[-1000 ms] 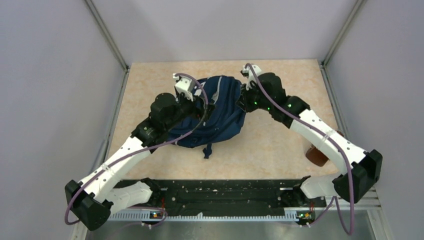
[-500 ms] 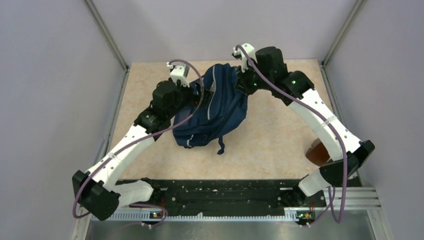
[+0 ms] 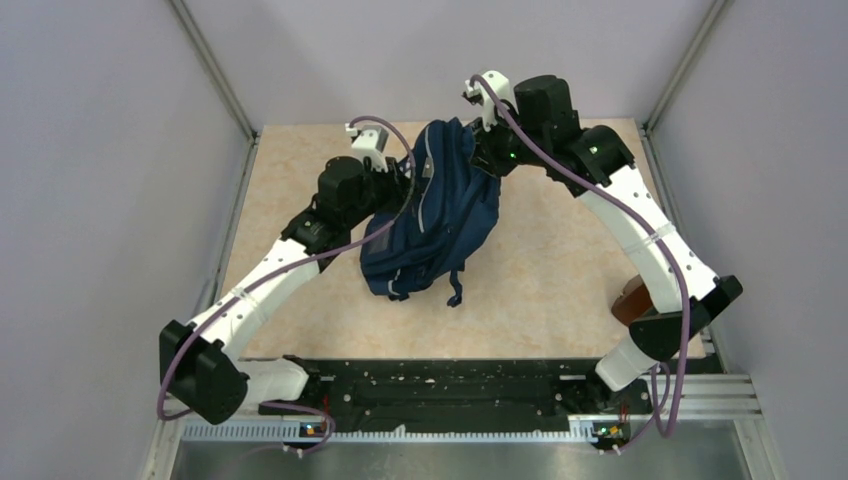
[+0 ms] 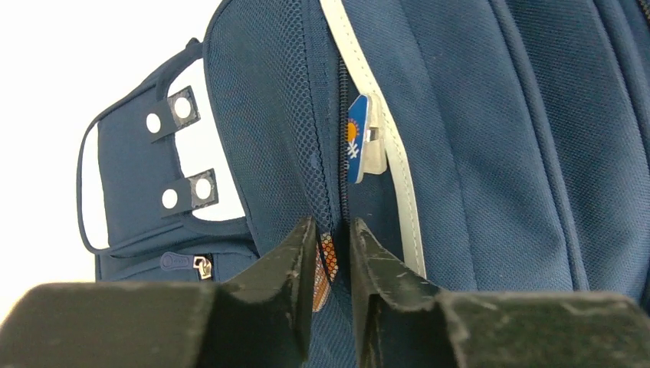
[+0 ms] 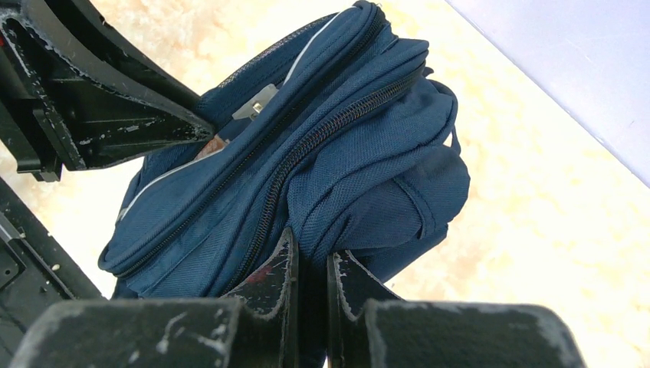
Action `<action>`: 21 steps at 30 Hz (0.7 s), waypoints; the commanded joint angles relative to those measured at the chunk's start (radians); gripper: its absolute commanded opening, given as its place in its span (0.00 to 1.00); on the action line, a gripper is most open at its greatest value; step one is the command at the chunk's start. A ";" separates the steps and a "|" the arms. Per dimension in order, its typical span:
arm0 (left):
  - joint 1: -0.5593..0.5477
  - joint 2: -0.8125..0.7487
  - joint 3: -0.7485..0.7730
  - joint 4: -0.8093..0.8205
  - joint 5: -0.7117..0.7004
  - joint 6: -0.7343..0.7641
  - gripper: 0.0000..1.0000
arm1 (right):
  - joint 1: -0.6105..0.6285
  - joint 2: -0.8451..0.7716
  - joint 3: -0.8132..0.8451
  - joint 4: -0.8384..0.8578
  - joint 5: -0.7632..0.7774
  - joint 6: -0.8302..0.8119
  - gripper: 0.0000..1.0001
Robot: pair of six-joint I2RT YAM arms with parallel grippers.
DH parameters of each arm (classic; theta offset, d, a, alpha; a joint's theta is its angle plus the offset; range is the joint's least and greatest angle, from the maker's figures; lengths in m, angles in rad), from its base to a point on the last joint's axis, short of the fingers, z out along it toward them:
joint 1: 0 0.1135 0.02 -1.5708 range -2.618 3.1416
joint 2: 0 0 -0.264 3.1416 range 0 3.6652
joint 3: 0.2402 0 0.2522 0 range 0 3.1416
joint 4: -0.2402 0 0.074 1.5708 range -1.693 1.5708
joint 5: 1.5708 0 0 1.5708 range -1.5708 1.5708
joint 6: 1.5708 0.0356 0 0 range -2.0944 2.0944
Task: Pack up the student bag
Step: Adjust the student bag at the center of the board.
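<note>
The student bag (image 3: 440, 215) is held up by your right end effector (image 5: 312, 249), clamped on its fabric. Your left end effector (image 4: 331, 230) is closing on the zip seam: pull steadily along the zip.

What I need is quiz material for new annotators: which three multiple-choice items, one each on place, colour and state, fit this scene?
1. Where is the large navy-blue fabric backpack?
A) held between the left gripper and the right gripper, over the beige table's far half
B) beside the arm bases
C) outside the table

2. What colour is the thin stripe running down its fabric?
A) red
B) yellow
C) off-white

3. How is the right gripper?
A) wide open
B) shut on backpack fabric
C) shut on nothing

Answers:
1 A, the top view shows it between the two arms' ends.
2 C, the left wrist view shows it pale.
3 B, the right wrist view shows a fold pinched in it.
</note>
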 commanded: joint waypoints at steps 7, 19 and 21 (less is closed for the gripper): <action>0.009 -0.098 0.046 0.017 -0.127 0.074 0.09 | -0.007 -0.086 0.081 0.357 0.069 -0.067 0.00; 0.015 -0.132 -0.054 0.264 0.163 -0.062 0.00 | -0.007 -0.090 0.009 0.485 0.102 -0.121 0.00; 0.015 -0.122 -0.073 0.346 0.277 -0.099 0.00 | -0.008 -0.077 0.028 0.523 0.094 -0.141 0.00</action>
